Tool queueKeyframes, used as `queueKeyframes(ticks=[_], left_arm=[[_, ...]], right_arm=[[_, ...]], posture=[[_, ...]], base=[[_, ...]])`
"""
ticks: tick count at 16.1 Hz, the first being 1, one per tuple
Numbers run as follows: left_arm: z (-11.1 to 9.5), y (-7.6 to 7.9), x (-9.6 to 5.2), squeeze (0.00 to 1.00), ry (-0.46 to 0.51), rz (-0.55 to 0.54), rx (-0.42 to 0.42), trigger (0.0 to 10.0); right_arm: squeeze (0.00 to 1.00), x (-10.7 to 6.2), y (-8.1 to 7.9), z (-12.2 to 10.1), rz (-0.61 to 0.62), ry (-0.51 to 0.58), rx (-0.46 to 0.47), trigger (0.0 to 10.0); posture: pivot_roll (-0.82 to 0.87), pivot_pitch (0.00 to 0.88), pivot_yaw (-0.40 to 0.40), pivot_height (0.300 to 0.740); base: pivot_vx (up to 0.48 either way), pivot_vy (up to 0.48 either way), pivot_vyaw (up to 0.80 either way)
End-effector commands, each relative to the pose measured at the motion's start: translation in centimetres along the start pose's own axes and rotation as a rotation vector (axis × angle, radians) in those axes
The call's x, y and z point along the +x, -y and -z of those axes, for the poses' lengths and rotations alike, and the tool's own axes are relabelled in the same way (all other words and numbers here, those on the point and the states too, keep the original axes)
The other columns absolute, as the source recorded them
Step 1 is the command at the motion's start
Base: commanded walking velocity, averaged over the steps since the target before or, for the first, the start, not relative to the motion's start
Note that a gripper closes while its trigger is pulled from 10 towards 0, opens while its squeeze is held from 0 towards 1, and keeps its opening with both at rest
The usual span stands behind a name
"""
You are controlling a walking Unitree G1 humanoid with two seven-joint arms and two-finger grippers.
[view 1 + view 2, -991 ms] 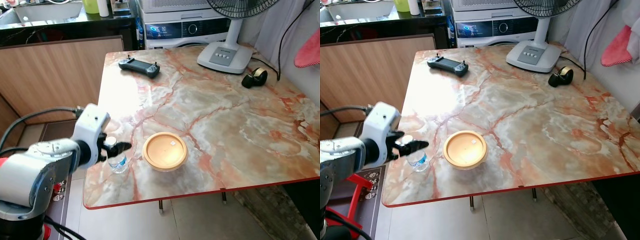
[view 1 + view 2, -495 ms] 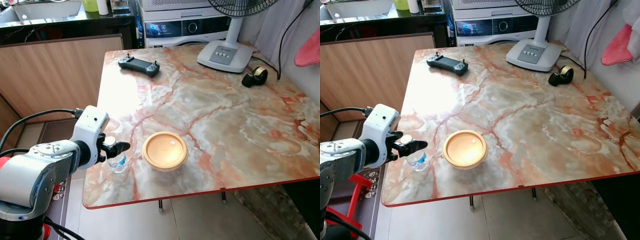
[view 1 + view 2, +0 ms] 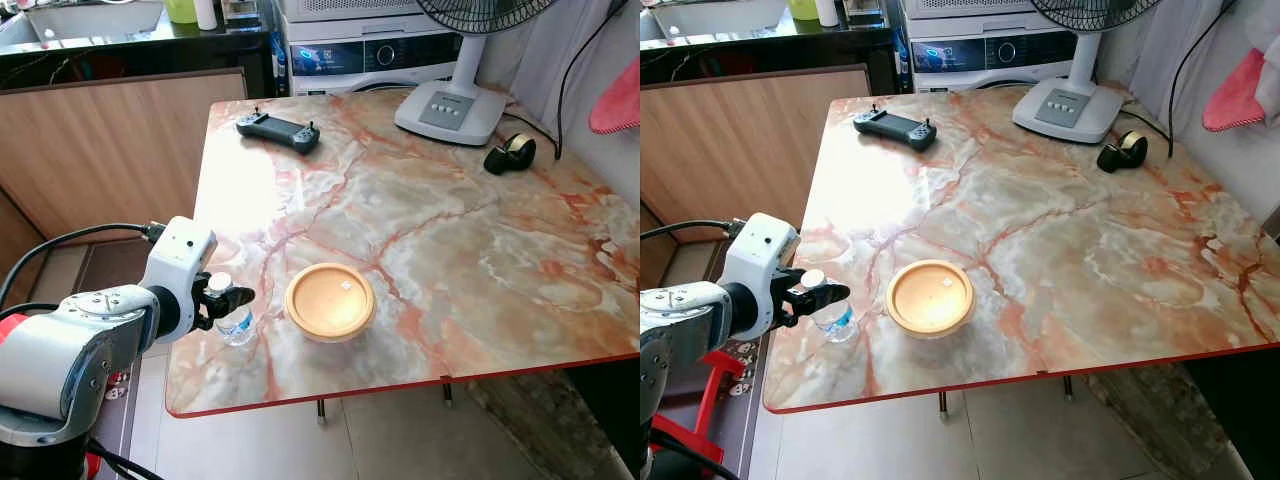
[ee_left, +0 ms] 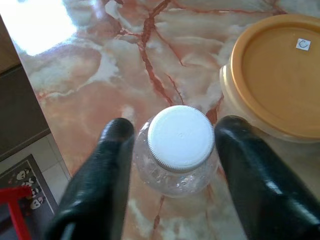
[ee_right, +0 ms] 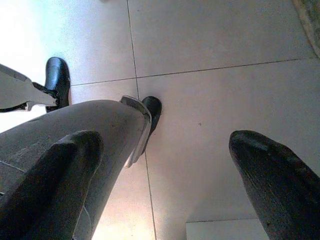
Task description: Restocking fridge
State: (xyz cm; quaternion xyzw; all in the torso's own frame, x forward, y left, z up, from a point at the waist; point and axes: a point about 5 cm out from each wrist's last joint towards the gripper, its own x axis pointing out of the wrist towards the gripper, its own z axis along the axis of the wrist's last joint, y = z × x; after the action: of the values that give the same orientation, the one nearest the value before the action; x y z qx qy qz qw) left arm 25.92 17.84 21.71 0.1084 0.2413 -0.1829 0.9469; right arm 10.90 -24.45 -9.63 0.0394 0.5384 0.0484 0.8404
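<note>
A small clear water bottle (image 3: 236,324) with a white cap (image 4: 180,137) stands upright near the left front edge of the marble table (image 3: 430,220). My left gripper (image 3: 234,297) comes in from the left and is shut on the bottle, one black finger (image 4: 112,165) pressed against each side of its shoulder. Just right of the bottle sits a round container with an orange lid (image 3: 329,300). My right gripper (image 5: 165,175) hangs open over the tiled floor beside my own leg.
A black game controller (image 3: 279,131) lies at the table's far left. A white fan base (image 3: 450,112) and a tape dispenser (image 3: 509,153) stand at the far right. A wooden counter panel (image 3: 110,150) runs along the left of the table.
My left arm has dropped slightly and its fingers have drawn in against the bottle. The bottle and the container stand where they were.
</note>
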Motion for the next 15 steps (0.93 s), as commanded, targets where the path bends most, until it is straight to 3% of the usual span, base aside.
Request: queueKeyframes(ticks=[1, 2, 7, 11, 13, 15], left_arm=[[0.2, -0.2, 0.0, 0.0, -0.001, -0.024, 0.002, 1.1], [0.2, -0.2, 0.0, 0.0, 0.0, -0.024, 0.002, 0.0], [0.2, -0.3, 0.2, 0.0, 0.014, -0.039, 0.016, 0.0], [-0.7, -0.3, 0.2, 0.0, 0.104, -0.065, 0.04, 0.0], [-1.2, -1.1, 0.2, 0.0, 0.129, -0.145, 0.076, 0.0], [-1.9, -3.2, -0.3, 0.0, 0.179, -0.309, 0.095, 0.0]], right_arm=[[0.0, -0.2, 0.3, 0.4, 0.003, -0.018, -0.003, 10.0], [0.0, -0.2, 0.3, 0.4, 0.002, -0.018, -0.002, 10.0], [0.0, -0.2, 0.3, 0.4, 0.001, -0.019, -0.004, 10.0], [0.0, -0.2, 0.3, 0.4, 0.0, -0.021, -0.006, 10.0], [0.0, -0.2, 0.4, 0.4, 0.0, -0.021, -0.007, 10.0], [0.0, -0.2, 0.3, 0.4, -0.001, -0.021, -0.007, 10.0]], posture=[[0.17, 0.072, -0.023, 0.74], [0.17, 0.073, -0.024, 0.74], [0.17, 0.076, -0.024, 0.74], [0.17, 0.078, -0.026, 0.74], [0.17, 0.08, -0.027, 0.74], [0.17, 0.082, -0.027, 0.74]], base=[[0.0, 0.0, 0.0], [0.0, 0.0, 0.0], [0.0, 0.0, 0.0], [0.0, 0.0, 0.0], [0.0, 0.0, 0.0], [0.0, 0.0, 0.0]])
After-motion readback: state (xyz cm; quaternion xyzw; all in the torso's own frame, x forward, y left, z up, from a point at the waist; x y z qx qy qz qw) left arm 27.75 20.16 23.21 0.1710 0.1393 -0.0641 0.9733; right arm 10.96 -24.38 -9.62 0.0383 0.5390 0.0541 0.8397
